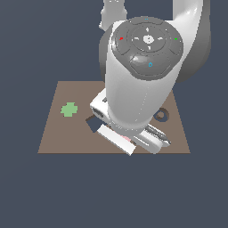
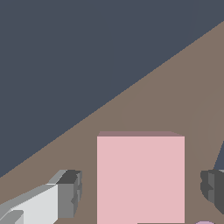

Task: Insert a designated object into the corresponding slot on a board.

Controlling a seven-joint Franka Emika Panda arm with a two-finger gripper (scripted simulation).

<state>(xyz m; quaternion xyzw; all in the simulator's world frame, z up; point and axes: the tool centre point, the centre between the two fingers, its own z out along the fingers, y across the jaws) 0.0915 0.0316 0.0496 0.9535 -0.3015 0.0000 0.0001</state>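
From where I stand, the end effector hangs low over the board with its two fingers spread wide, one on either side of the pink tile, and a visible gap shows between each pad and the tile's edges, so it is released and grips nothing yet. That straddle looks deliberate: the fingers line up with two opposite flat sides of the tile, which I judge is the squarest hold for a flat piece that must later be turned to fit. The tile lies flat on the brown board directly between the fingers; in the exterior view only a pink sliver of it peeps out under the hand. Just beyond the end effector, towards the exterior view's left, a dark corner of the slot shows, mostly hidden by the arm, so the carry should be short. Farther out on that side lies the green cross-shaped piece, well apart, and on the opposite side the dark round ring sits near the wrist. A hint of mauve edges the wrist view.
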